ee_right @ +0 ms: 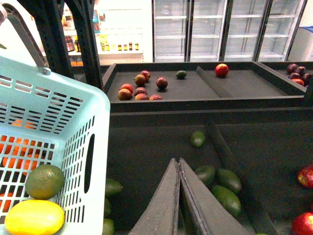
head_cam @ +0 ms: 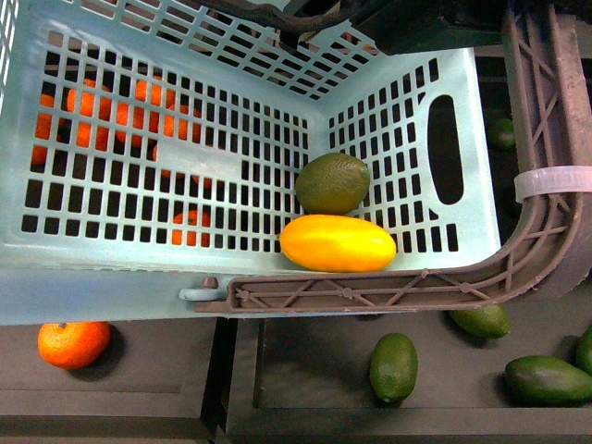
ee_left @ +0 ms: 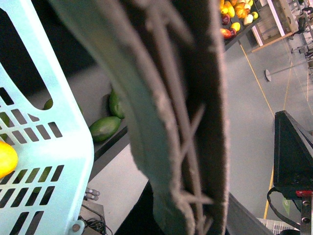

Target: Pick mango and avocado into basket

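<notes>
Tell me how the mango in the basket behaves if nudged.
Probably rolls: the mango is a smooth oval on its side. The avocado beside it and the basket wall may stop it. Glossy skin could slip.

Light teal slotted basket (ee_right: pixel 101 122), yellow mango (ee_right: pixel 34 217) and olive-green avocado (ee_right: pixel 45 181) touching inside it, right gripper (ee_right: pixel 177 164) with fingers pressed together, loose green avocados (ee_right: pixel 226 198) on dark tray (ee_right: pixel 146 156) beside the basket, red fruit (ee_right: pixel 141 88) in a farther tray, glass-door fridges (ee_right: pixel 210 29) behind.
</notes>
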